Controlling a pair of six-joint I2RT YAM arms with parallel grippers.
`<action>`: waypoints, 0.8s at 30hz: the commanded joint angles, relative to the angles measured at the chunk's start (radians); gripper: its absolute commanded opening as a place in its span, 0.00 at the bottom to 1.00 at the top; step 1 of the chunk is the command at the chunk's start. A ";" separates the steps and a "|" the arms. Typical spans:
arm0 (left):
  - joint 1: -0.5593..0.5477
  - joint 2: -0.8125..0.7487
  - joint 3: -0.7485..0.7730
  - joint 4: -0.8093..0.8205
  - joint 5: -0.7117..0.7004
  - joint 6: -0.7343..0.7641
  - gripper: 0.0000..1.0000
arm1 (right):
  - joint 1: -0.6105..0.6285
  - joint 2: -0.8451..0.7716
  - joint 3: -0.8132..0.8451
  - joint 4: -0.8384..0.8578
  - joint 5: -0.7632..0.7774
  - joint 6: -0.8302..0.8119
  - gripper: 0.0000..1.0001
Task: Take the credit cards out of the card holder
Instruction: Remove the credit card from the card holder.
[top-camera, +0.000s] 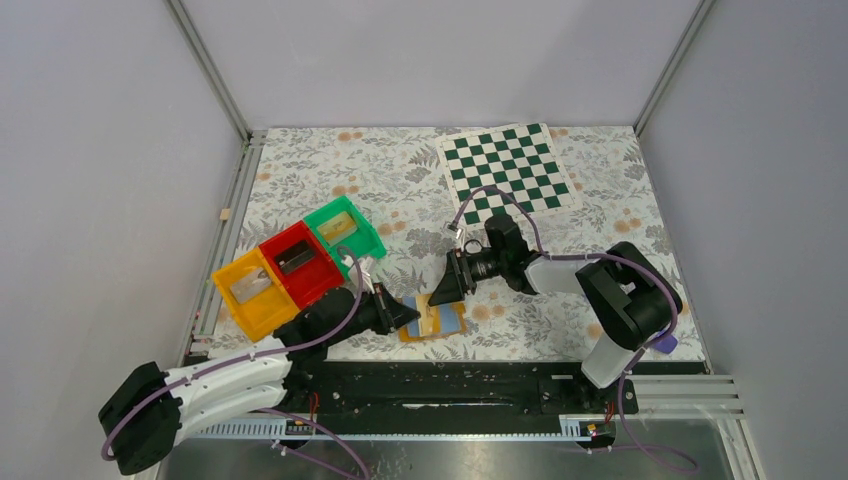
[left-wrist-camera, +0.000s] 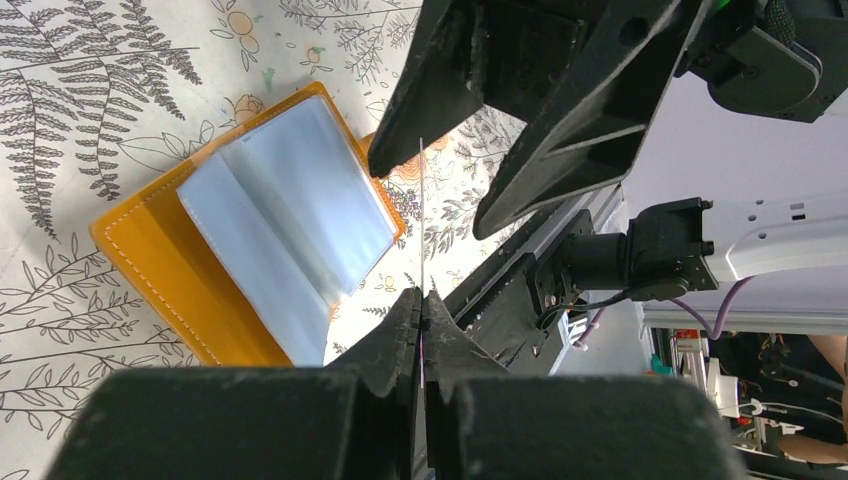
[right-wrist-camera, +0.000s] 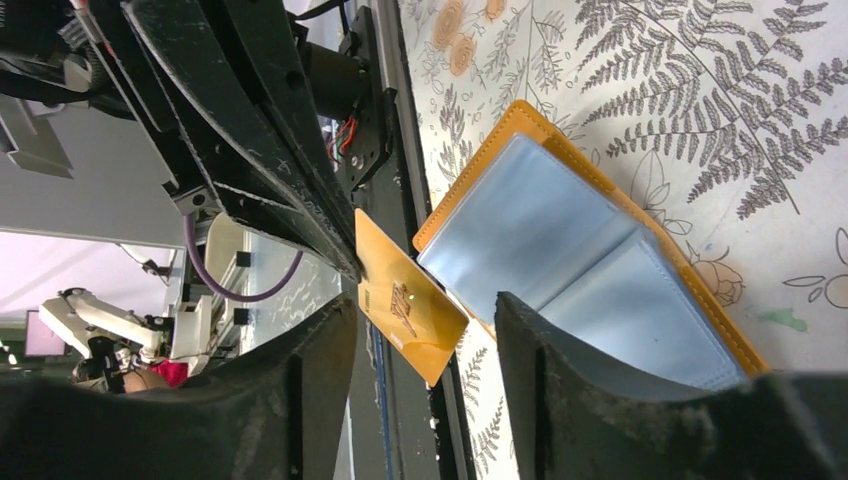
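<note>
L jaws clamp gold card (right-wrist-camera: 410, 310); R jaws apart. Holder (left-wrist-camera: 270, 220) open on fern-print cloth (top-camera: 380, 170); grey walls (top-camera: 100, 150).

Lighting bright, even, diffuse, from overhead. Shadows on table (top-camera: 330, 170) soft, faint. Overhead view sharp. Wrist views: card (right-wrist-camera: 410, 310), holder (left-wrist-camera: 290, 200) in focus; near jaws dark, soft-edged; far background washed out. Mild sheen on holder sleeves.

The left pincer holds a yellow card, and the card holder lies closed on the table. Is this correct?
No. The card holder lies open, not closed; the right wrist view shows it. The left pincer does hold the yellow card.
</note>
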 joint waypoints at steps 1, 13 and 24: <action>0.005 -0.021 0.029 0.007 0.025 0.035 0.00 | 0.003 -0.041 -0.014 0.117 -0.047 0.057 0.50; 0.137 -0.146 0.183 -0.236 0.001 0.035 0.40 | 0.003 -0.230 -0.091 0.282 0.209 0.418 0.00; 0.206 -0.282 0.261 -0.310 -0.079 -0.021 0.62 | 0.011 -0.541 -0.117 0.183 0.636 0.639 0.00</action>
